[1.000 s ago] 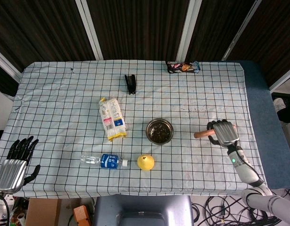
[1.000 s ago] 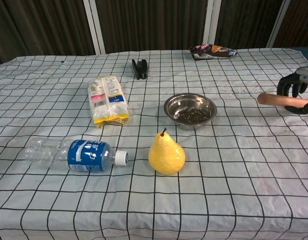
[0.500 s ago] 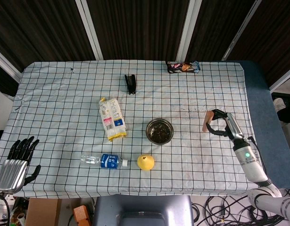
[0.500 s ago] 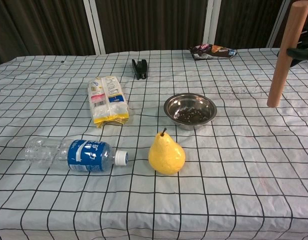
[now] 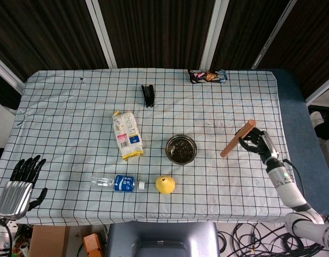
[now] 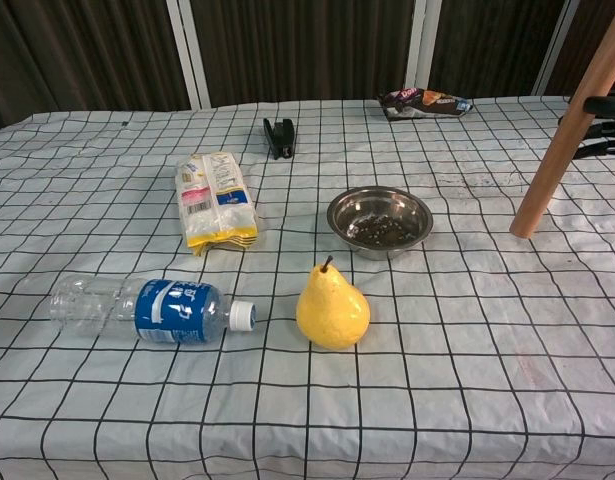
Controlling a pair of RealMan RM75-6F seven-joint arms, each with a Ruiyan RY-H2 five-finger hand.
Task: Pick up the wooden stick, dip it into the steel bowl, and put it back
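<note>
My right hand [image 5: 259,143] grips the wooden stick [image 5: 237,138] around its middle, to the right of the steel bowl [image 5: 181,149]. The stick [image 6: 570,128] is lifted off the cloth and tilts, its lower end pointing down and left toward the bowl [image 6: 379,221] but still well apart from it. Dark bits lie inside the bowl. In the chest view only dark fingers [image 6: 599,112] of the right hand show at the right edge. My left hand [image 5: 18,184] hangs off the front left corner of the table, fingers apart, holding nothing.
A yellow pear [image 5: 165,184] and a lying water bottle [image 5: 116,182] sit in front of the bowl. A snack packet [image 5: 127,134] lies to its left, a black clip [image 5: 147,95] further back, and a dark wrapper [image 5: 207,76] at the far edge.
The right hand lifted the stick from lying flat on the cloth, raised it upright, and has now tilted its lower end leftward toward the bowl. The left hand stayed put.
</note>
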